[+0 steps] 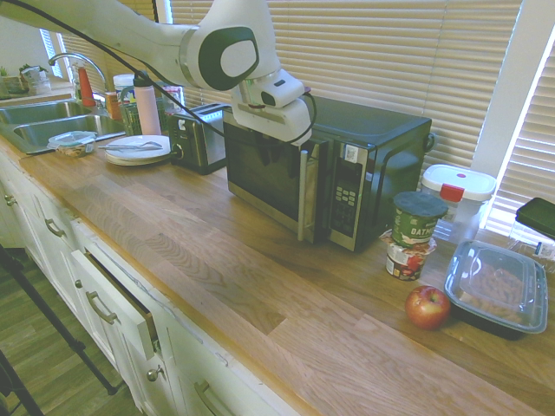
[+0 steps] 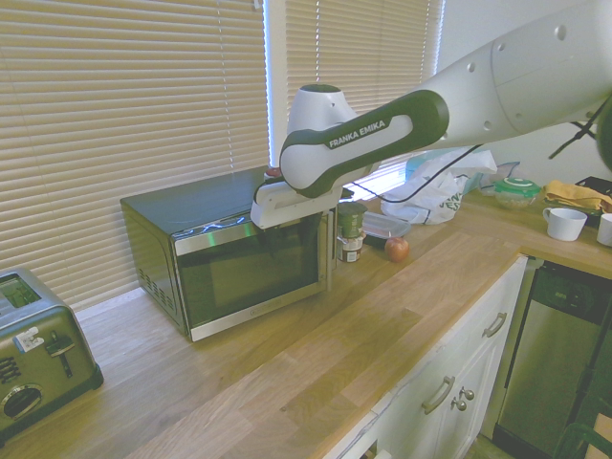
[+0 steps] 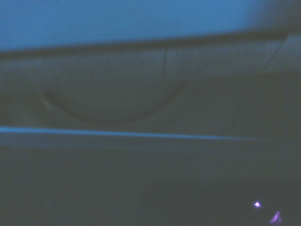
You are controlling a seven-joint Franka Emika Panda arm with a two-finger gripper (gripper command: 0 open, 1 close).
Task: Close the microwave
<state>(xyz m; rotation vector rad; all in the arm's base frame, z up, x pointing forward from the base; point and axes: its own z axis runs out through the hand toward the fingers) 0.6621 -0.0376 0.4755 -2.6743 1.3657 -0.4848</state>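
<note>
The microwave [image 1: 347,165] stands on the wooden counter [image 1: 260,286] in front of the window blinds [image 1: 390,52], between the toaster [image 1: 198,134] and a stack of two cups [image 1: 414,234]. Its door [image 1: 269,178] looks almost closed; in the first exterior view the handle side of the door stands slightly out from the button panel [image 1: 345,201], with a narrow gap between them. The gripper [image 1: 276,117] hangs at the top front edge of the microwave, just above the door, and seems to touch or nearly touch it. I cannot tell if its fingers are wide or narrow, because the hand body hides them in both exterior views. In the second exterior view the arm [image 2: 382,134] comes in from the right and the gripper [image 2: 287,206] sits over the upper right part of the door [image 2: 251,273]. The wrist view is dark and blurred and shows only a surface from very close. An apple [image 1: 427,306] and a plastic food box [image 1: 497,286] lie on the counter to the right of the cups. A plate [image 1: 137,149] and the sink [image 1: 39,121] are further left, behind the toaster.
</note>
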